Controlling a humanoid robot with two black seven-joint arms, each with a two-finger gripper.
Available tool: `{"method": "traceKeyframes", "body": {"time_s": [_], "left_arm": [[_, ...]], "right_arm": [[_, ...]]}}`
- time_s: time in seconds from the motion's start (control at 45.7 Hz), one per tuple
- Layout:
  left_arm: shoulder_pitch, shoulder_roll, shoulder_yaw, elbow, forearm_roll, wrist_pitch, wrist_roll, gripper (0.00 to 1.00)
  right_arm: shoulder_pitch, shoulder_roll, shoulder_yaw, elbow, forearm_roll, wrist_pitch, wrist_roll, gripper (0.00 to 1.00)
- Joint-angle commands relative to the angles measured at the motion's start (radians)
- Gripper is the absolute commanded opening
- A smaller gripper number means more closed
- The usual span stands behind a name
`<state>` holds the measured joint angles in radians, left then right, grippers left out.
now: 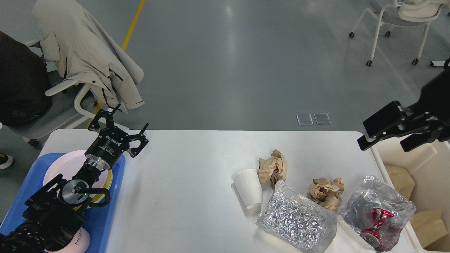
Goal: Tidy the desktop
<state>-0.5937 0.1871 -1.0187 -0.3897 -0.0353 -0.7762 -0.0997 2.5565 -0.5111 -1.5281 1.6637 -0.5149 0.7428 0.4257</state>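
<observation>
— Moving over the far-right corner of the desktop (182, 196), high above the rim of the cream bin (427, 160), the right gripper (385, 135) is being carried with its fingers spread and nothing between them.

— And the left gripper (117, 130)?

— It is being held over the far end of the blue tray (105, 225), fingers released, nothing grasped. Judging by that pose, the tray side is being treated as the place for dishes.

— What is being kept in that tray?

— A pink plate (66, 165) is being stacked on a yellow one, and a pink cup (79, 242) is being partly hidden under the arm at the near edge.

— And the bin?

— Brown cardboard pieces (427, 221) are being held in it; rubbish is apparently being gathered there, which would explain why the right arm is being carried above its rim.

— What is being left on the white tabletop?

— A tipped paper cup (249, 189) is lying against one crumpled brown paper (272, 167); a second paper ball (326, 192) is sitting between a crinkled silver bag (297, 221) and a clear bag (381, 207) with a crushed red can (374, 225) inside it. All of it is being clustered on the right, near the bin.
</observation>
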Motion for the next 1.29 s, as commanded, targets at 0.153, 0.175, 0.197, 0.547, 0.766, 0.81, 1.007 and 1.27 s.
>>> {"method": "traceKeyframes", "body": {"time_s": [0.153,0.175,0.197,0.547,0.766,0.81,1.007,1.27], "left_arm": [[0.000,0.000,0.000,0.000,0.000,0.000,0.000,1.00],[0.000,0.000,0.000,0.000,0.000,0.000,0.000,1.00],[0.000,0.000,0.000,0.000,0.000,0.000,0.000,1.00],[0.000,0.000,0.000,0.000,0.000,0.000,0.000,1.00],[0.000,0.000,0.000,0.000,0.000,0.000,0.000,1.00],[0.000,0.000,0.000,0.000,0.000,0.000,0.000,1.00],[0.000,0.000,0.000,0.000,0.000,0.000,0.000,1.00],[0.000,0.000,0.000,-0.001,0.000,0.000,0.000,1.00]], "right_arm": [[-0.816,-0.058,-0.103,-0.295,0.099,-0.578,-0.157,1.00],[-0.884,-0.058,-0.096,-0.333,0.137,-0.598,-0.157,1.00],[-0.944,-0.056,-0.086,-0.370,0.177,-0.615,-0.157,1.00],[-1.338,-0.060,0.223,-0.607,0.437,-0.660,-0.157,1.00],[-1.420,-0.052,0.249,-0.642,0.450,-0.724,-0.160,0.84],[-1.438,-0.050,0.263,-0.656,0.450,-0.729,-0.160,0.64],[-1.487,-0.050,0.319,-0.705,0.449,-0.727,-0.157,0.32],[-1.489,-0.050,0.362,-0.708,0.449,-0.724,-0.157,0.00]]}}
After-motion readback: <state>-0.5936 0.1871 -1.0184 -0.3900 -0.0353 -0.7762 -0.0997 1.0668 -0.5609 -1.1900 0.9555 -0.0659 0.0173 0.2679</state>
